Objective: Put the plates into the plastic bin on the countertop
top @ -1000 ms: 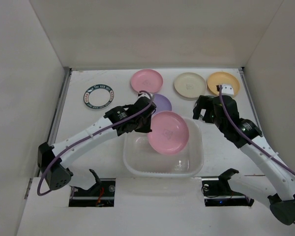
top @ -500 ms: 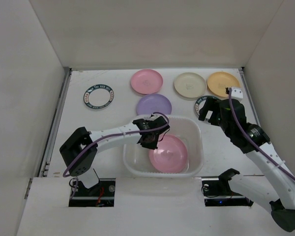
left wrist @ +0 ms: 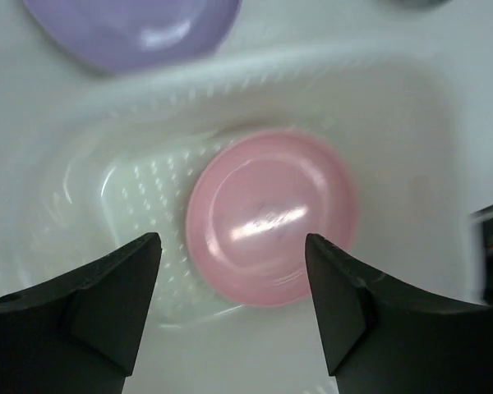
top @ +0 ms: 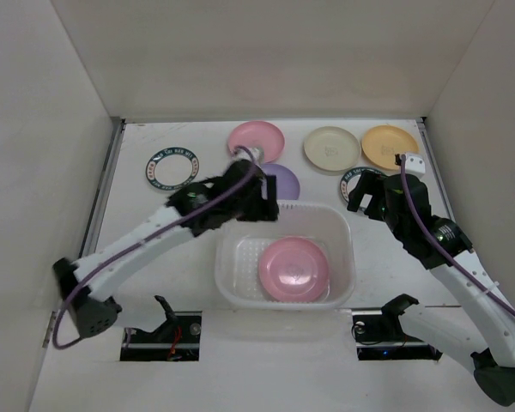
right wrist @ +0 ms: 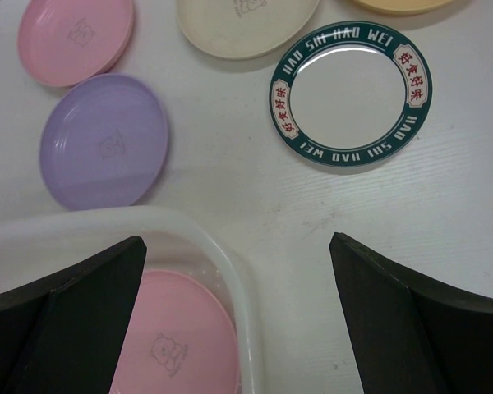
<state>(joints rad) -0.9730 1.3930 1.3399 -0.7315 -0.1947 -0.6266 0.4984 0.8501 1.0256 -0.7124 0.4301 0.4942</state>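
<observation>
A matte white worktop [top: 154, 223], boxed in by plain white walls [top: 266, 60] on three sides, carries a translucent white rectangular plastic bin [top: 343, 232] with a dotted bottom, set near the front between the two arms. One small round pink plate [top: 293, 269] lies flat inside the bin, toward its right half. The left fingers [left wrist: 107, 304] hang spread above the bin's far left corner, holding nothing. The right fingers [right wrist: 74, 312] are also spread wide and empty, poised over bare worktop just beyond the bin's far right corner. Six plates lie outside the bin: a purple plate [right wrist: 104, 139] just behind its far rim, a second pink plate [top: 256, 142], a cream plate [top: 331, 148] and an orange-yellow plate [top: 390, 144] in a row along the back, a white plate with a dark teal lettered rim [top: 171, 167] alone at the left, and its twin [right wrist: 351, 95] beside the right wrist.
</observation>
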